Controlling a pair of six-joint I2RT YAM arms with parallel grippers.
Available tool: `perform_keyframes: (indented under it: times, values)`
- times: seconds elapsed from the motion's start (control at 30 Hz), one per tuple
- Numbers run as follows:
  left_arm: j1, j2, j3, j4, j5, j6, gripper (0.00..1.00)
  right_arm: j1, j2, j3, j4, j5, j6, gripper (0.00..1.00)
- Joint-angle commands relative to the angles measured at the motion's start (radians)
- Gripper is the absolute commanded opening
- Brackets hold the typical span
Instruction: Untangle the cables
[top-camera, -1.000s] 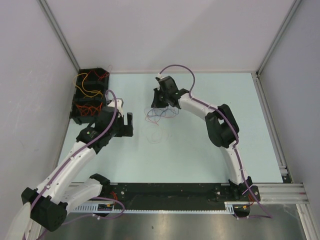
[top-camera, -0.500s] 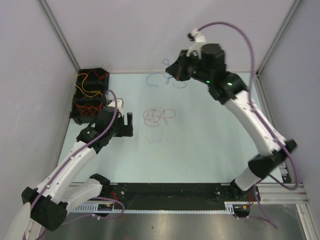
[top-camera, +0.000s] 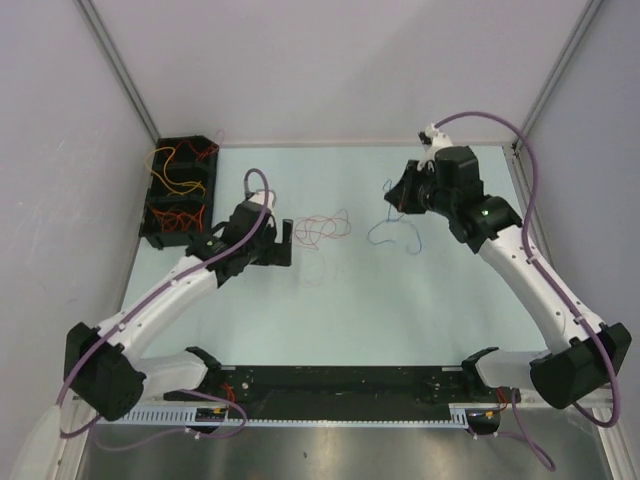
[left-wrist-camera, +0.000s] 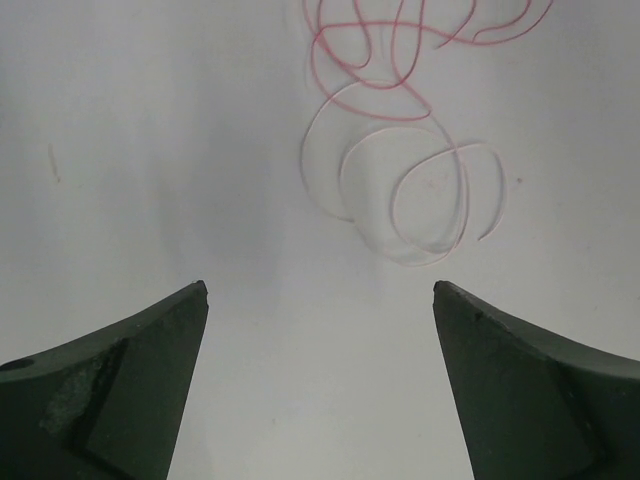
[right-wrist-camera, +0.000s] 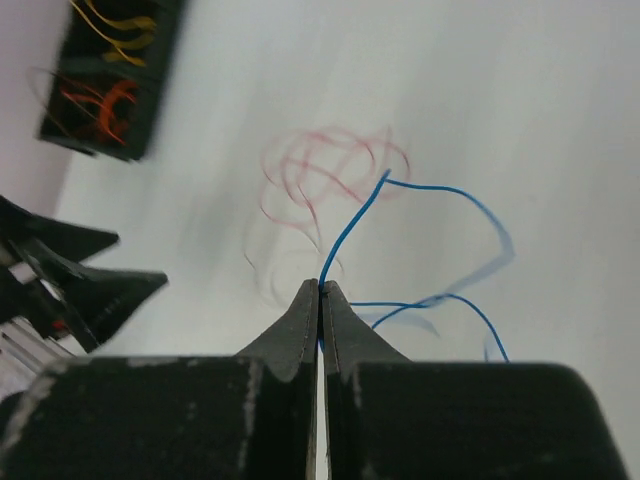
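Jaws: right gripper (right-wrist-camera: 321, 288) pinched shut on blue cable (right-wrist-camera: 352, 230); left gripper (left-wrist-camera: 320, 287) spread wide, empty | blue cable curls down from them over worktop (top-camera: 350, 310), right of centre | red-pale loops (top-camera: 322, 228) lie mid-worktop, just ahead of left gripper, stretched sideways

A hair-thin blue wire (right-wrist-camera: 352, 228) is pinched between the right fingers (right-wrist-camera: 300, 325), its loose curves hanging over the pale worktop (top-camera: 440, 310). Well to its left lie tangled thin red loops (top-camera: 322, 226), overlapping paler pinkish loops (left-wrist-camera: 430, 200). Yellow, orange and red wires (top-camera: 176, 172) curl inside the black bin (top-camera: 185, 142) in the far-left corner.
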Motion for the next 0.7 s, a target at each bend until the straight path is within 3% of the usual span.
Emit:
perform_keyframes:
  times: [0.0, 0.23, 0.43, 0.67]
  values:
    - [-0.045, 0.162, 0.114, 0.116, -0.062, -0.060, 1.00, -0.018, -0.062, -0.054, -0.030, 0.003, 0.002, 0.00]
    - [-0.045, 0.460, 0.244, 0.233, -0.098, -0.141, 1.00, -0.039, -0.175, -0.152, -0.082, -0.006, -0.027, 0.00]
    - [-0.024, 0.684, 0.408, 0.207, -0.130, -0.143, 1.00, -0.051, -0.237, -0.223, -0.097, -0.017, -0.038, 0.00]
    - [0.027, 0.810, 0.505, 0.198, -0.093, -0.138, 1.00, -0.050, -0.255, -0.278, -0.066, -0.080, -0.019, 0.00]
